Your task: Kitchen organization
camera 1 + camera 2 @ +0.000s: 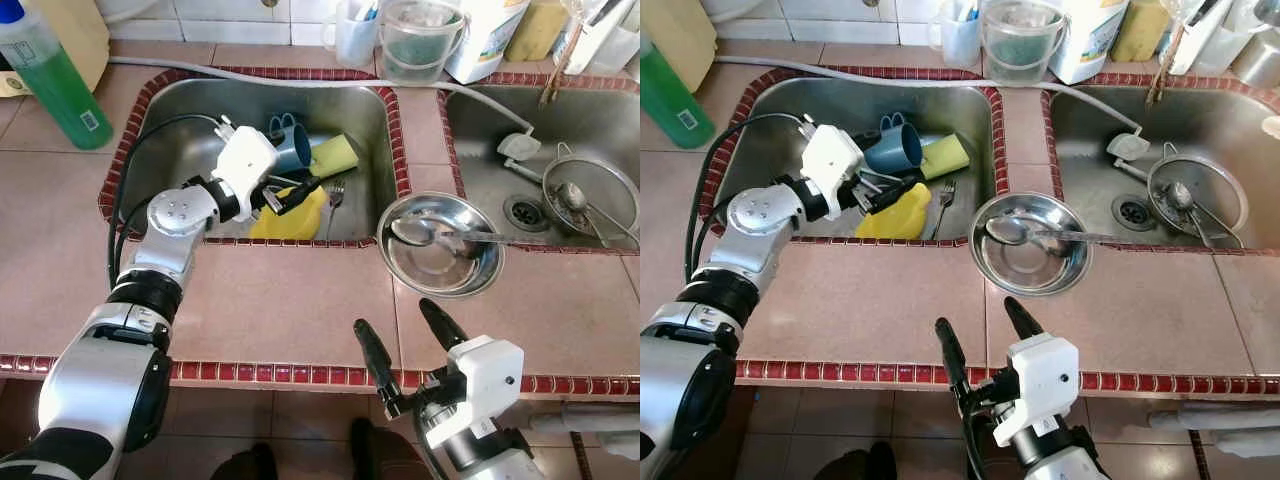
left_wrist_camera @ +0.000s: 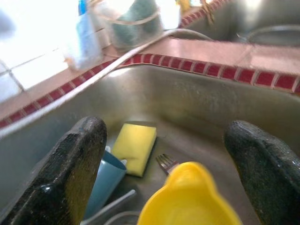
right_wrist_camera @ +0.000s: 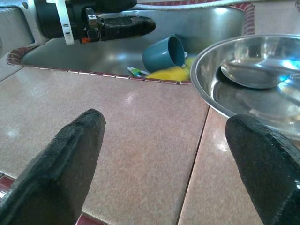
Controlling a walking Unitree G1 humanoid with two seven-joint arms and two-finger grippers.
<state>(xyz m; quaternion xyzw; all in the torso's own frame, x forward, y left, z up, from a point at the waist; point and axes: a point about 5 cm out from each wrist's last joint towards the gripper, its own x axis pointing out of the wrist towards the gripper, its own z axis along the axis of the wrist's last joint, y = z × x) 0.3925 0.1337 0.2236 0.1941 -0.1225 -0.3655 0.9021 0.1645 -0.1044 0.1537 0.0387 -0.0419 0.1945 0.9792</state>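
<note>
The left gripper [image 1: 300,195] reaches into the left sink [image 1: 180,110], its fingers [image 2: 70,173] spread above a yellow cup [image 1: 290,218] without touching it. Beside the cup lie a blue mug [image 1: 895,148] on its side, a yellow sponge [image 2: 135,146] and a fork [image 1: 335,195]. The right gripper [image 1: 405,345] hovers over the tiled worktop [image 1: 290,310] near its front edge, fingers [image 3: 61,168] also spread and holding nothing. A steel bowl [image 1: 440,245] (a spoon [image 1: 435,235] rests inside it) sits on the worktop between the two sinks. A green bottle [image 1: 50,75] stands at the far left.
</note>
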